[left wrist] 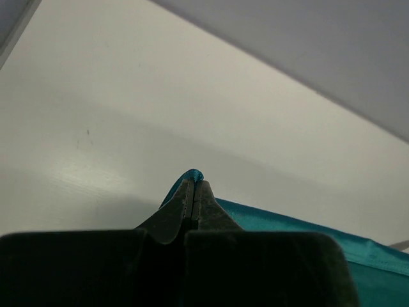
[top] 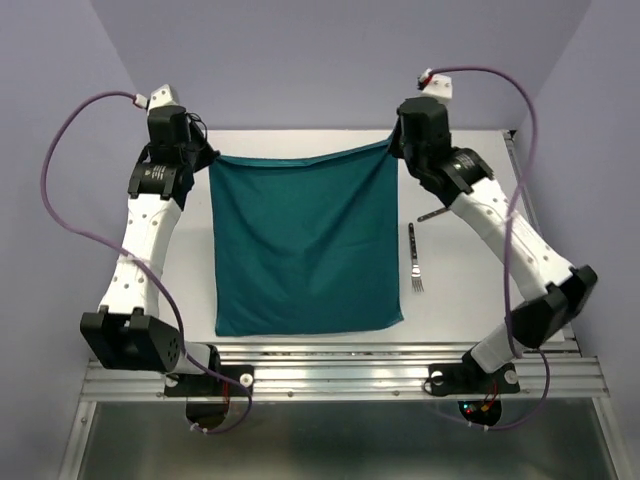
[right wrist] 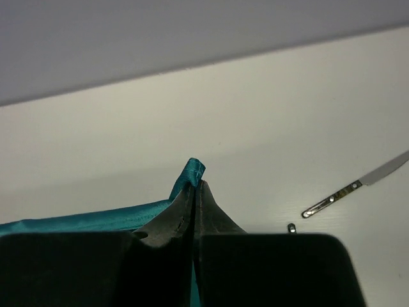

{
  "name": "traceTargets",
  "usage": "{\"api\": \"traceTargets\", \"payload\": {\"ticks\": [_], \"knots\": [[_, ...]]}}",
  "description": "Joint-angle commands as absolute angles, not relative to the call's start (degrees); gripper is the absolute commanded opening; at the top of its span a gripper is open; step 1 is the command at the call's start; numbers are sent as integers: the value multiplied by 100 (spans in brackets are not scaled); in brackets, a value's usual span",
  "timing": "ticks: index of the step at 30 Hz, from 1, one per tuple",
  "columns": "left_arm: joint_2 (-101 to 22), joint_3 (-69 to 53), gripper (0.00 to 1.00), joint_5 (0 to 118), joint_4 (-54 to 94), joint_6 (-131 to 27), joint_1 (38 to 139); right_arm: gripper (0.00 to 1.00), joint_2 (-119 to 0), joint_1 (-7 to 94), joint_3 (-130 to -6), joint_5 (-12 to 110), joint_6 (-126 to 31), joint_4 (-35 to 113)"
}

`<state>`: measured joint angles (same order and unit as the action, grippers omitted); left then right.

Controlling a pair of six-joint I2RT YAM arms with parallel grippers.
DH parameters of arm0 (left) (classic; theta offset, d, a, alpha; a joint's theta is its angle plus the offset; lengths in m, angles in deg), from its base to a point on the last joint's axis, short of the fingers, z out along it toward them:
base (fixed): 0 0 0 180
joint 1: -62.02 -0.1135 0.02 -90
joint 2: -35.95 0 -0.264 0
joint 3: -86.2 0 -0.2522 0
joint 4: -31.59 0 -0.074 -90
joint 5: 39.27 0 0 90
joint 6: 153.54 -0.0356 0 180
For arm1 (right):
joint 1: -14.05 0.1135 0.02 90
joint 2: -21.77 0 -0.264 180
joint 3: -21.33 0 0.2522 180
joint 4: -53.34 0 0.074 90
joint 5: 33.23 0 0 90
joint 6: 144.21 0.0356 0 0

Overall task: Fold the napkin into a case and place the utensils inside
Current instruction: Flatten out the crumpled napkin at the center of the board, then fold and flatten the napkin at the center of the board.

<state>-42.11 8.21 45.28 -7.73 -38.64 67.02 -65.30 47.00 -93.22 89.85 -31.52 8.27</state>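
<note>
I see the napkin [top: 305,250] spread open as one plain teal square in the middle, no fold in it yet. Its near edge lies flat, and its far edge sags a little between two raised corners. The far-left corner is pinched in the left gripper [left wrist: 193,185], the far-right in the right gripper [right wrist: 196,187]. Right of the cloth and apart from it lies the slim silver fork [top: 415,262], tines toward the near side. The knife [right wrist: 358,185], dark handle and silver blade, lies slanted just beyond the fork's handle.
</note>
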Motion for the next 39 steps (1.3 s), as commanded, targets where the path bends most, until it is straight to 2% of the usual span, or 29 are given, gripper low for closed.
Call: {"api": "traceTargets", "payload": {"ticks": [1,12,19,23,26,34,39], "knots": [[-4411,619,0,4809,-45,-3999,6317,1,-7504,4280,-9561,8790,-3426,1083],[-6265,1153,0,5320,237,-4016,5868,1,-9861,3752,-10958,8050,-3409,1207],[-7153,2040,0,5557,149,-4016,5816,1,-10566,3497,-12029,7681,-3382,1207],[-7286,2156,0,5618,17,-4043,5807,1,-10454,3497,-11970,7514,-3382,1198],[-7199,2034,0,5653,-88,-4095,5807,1,-10042,3497,-11435,7287,-3304,1242],[-6444,1181,0,5513,-563,-4131,5807,1,-8145,3637,-8274,6802,-3040,1717],[-5986,549,0,5302,-783,-4087,5807,1,-7211,3927,-7128,6635,-2706,1673]]}}
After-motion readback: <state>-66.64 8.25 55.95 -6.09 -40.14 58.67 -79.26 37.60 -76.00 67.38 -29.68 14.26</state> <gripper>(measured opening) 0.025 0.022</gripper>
